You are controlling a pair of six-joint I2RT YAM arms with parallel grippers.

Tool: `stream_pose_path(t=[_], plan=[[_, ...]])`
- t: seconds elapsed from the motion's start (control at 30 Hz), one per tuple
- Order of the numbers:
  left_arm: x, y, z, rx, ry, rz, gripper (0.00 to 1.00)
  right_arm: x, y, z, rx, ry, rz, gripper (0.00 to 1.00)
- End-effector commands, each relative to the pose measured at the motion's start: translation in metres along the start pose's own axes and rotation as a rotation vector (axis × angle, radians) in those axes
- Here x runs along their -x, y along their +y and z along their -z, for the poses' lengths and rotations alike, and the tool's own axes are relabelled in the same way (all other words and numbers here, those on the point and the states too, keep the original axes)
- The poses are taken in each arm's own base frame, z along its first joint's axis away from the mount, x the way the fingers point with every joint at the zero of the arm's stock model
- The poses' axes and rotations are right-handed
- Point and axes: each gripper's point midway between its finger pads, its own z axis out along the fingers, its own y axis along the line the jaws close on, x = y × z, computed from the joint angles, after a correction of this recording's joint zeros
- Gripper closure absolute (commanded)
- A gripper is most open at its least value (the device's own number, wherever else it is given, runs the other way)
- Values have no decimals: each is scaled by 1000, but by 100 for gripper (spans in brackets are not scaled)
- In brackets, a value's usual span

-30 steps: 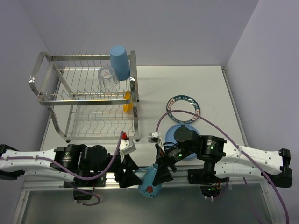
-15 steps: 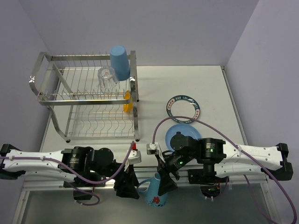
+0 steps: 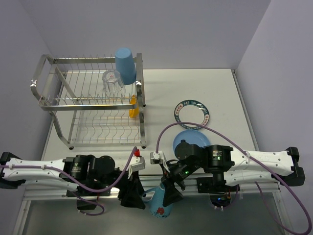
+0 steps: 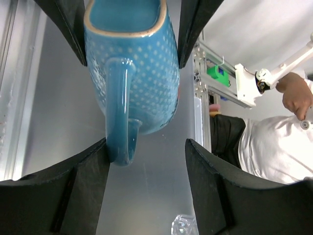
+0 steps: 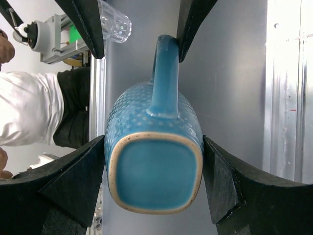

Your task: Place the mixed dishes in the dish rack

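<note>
So the light blue mug (image 5: 154, 161) is up off the table (image 3: 220, 93) at the near edge, held upside down between the two arms. The right gripper (image 5: 152, 147) is clamped across the base end, pads pressed on both sides just below the foot ring. The left gripper (image 4: 146, 144) sits at the handle side with its jaws apart: the handle is right against one pad and there's a clear gap to the other, so no grip there.

Looks like a handover to me. If so, I'd centre the left jaws on the body instead of the handle, close fully, and only then let the right one go (glazed ceramic, probably slippery).

The mug itself is teal-blue with pale dots all over, a squarish base with a cream foot ring, a thick loop handle and some red flowers low on the side.

Just beyond the right jaws lies the large blue plate (image 3: 198, 135), partly under that arm, then the white plate (image 3: 192, 113) with the patterned rim. Well beyond the left jaws is the dish rack (image 3: 35, 81), with the blue tumbler (image 3: 125, 64), clear glass (image 3: 112, 82) and yellow bowl (image 3: 132, 106) in it
</note>
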Motion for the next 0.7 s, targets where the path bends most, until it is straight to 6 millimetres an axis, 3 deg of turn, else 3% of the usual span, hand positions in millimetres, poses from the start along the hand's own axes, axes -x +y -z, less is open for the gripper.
stream_pose_path(t=[0.0, 0.37, 0.67], plan=[[14, -10, -4, -44, -63, -10, 34, 36, 27, 7, 66, -108, 84, 100], [1, -3, -18, -42, 11, -4, 44, 46, 31, 9, 61, -123, 96, 100], [-5, -3, -18, -66, 20, 12, 71, 49, 30, 7, 57, -130, 93, 100]])
